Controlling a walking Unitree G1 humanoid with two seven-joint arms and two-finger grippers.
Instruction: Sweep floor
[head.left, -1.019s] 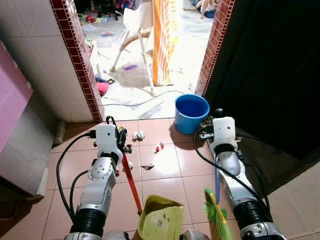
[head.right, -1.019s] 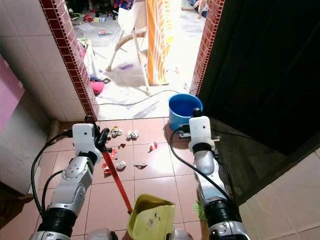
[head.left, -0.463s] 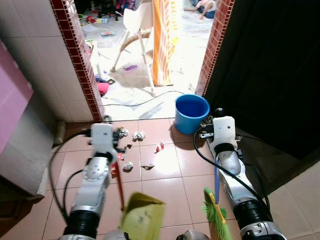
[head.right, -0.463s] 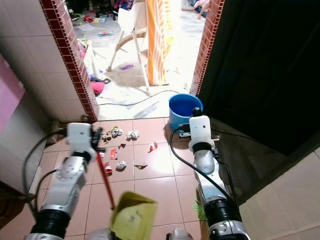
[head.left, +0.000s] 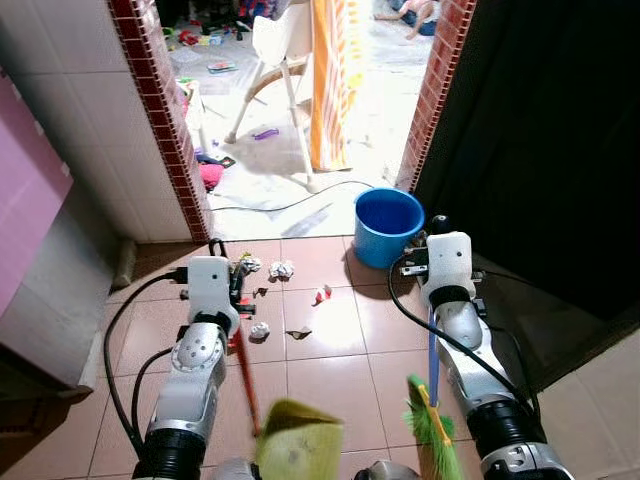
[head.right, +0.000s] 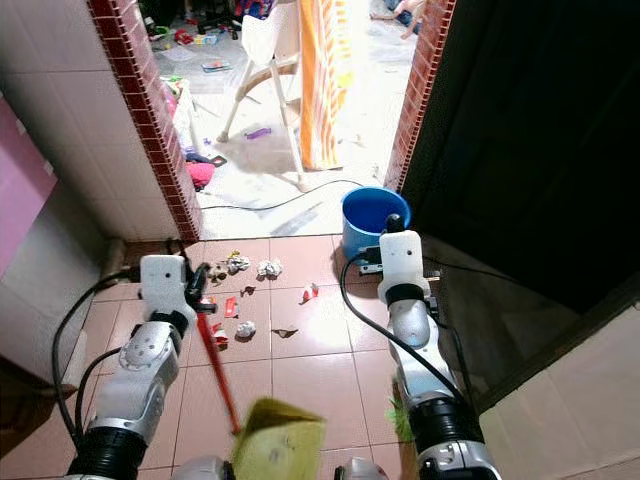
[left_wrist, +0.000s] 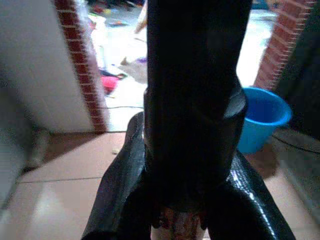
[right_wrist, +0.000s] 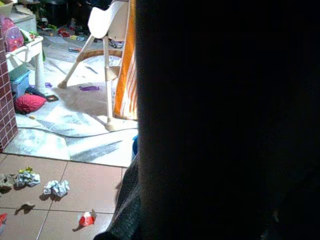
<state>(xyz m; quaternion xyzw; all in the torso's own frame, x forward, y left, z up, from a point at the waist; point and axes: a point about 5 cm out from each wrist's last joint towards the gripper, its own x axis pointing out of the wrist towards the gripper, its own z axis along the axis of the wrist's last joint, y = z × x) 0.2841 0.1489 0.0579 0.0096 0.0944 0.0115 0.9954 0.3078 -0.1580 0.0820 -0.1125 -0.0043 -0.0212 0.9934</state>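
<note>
- Litter (head.right: 268, 268) lies scattered mid-frame on the floor (head.right: 320, 370); sweeping looks barely started.
- Left gripper (head.right: 197, 300) clamps the dustpan handle (head.right: 217, 370); dustpan (head.right: 280, 452) at bottom centre.
- Right gripper (head.left: 432, 345) grips the broom (head.left: 430, 420), lower right.

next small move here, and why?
Probably lower the yellow-green dustpan flat onto the tiles just short of the crumpled paper scraps. The left gripper holds its red handle with the pan blurred, seemingly mid-swing, and the litter lies unswept beyond it, near the blue bucket.
</note>
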